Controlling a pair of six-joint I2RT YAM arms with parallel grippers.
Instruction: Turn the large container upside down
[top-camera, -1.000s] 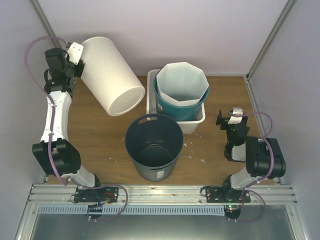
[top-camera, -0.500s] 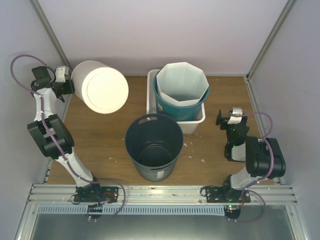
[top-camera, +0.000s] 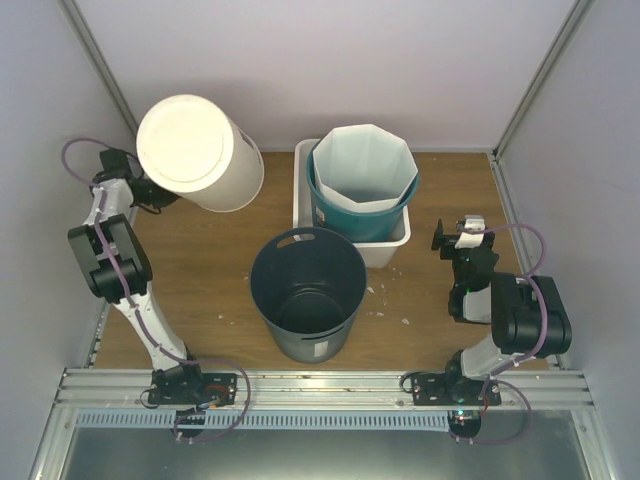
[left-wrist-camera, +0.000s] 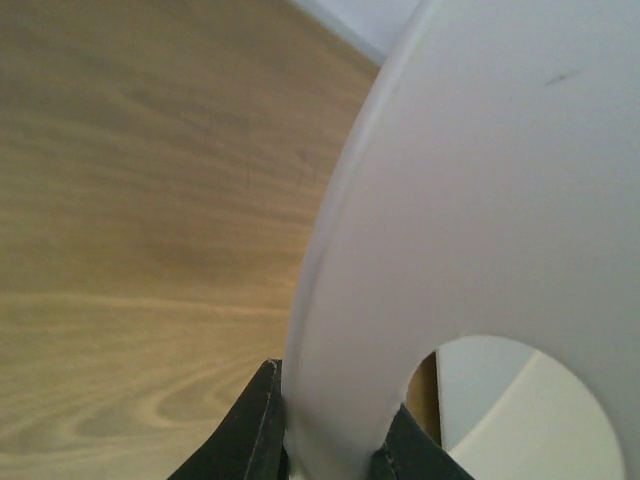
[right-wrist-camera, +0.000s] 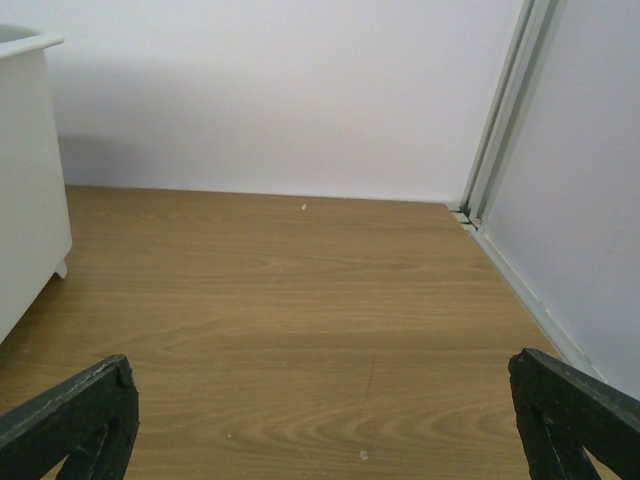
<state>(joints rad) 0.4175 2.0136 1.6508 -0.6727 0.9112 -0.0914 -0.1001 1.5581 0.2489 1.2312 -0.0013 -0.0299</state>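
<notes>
The large container is a white cylindrical bin, held off the table at the back left with its closed bottom turned up toward the top camera. My left gripper sits mostly hidden beneath it. In the left wrist view the left gripper is shut on the container's rim, one dark finger on each side of the wall, beside a handle cut-out. My right gripper stands open at the right of the table, nothing between its fingers.
A dark grey-blue bin stands upright at the table's front middle. Behind it a white tub holds a teal bin with a white liner. The enclosure's walls and posts close in the left, back and right.
The left arm has come down and rotated the white container: its closed bottom pointed down-right a second ago and now faces up. The right arm has not moved.
</notes>
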